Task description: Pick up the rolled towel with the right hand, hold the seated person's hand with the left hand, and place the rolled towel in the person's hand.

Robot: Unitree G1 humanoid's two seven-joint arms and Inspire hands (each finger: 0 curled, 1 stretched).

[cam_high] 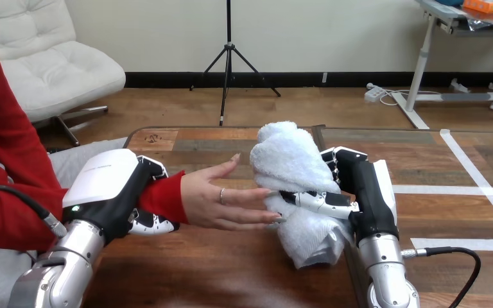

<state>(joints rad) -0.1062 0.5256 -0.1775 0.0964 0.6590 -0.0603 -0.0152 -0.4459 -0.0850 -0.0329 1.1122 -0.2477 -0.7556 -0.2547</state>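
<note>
Towel's up: my right hand (pixel 366 192) is wrapped round the rolled towel (pixel 289 160), which touches the fingertips of the person's hand (pixel 221 202). My left hand (pixel 112 186) curls round the wrist (pixel 167 196) behind it. Only the handover's left, I reckon.

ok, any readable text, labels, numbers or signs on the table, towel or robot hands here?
Nothing here can be read as text.
On the left robot hand: a faint grey marking on the white shell, too blurred to read.
On the table: a small dark mark near the far left corner, no legible letters.
On the towel and the right robot hand: none.
</note>
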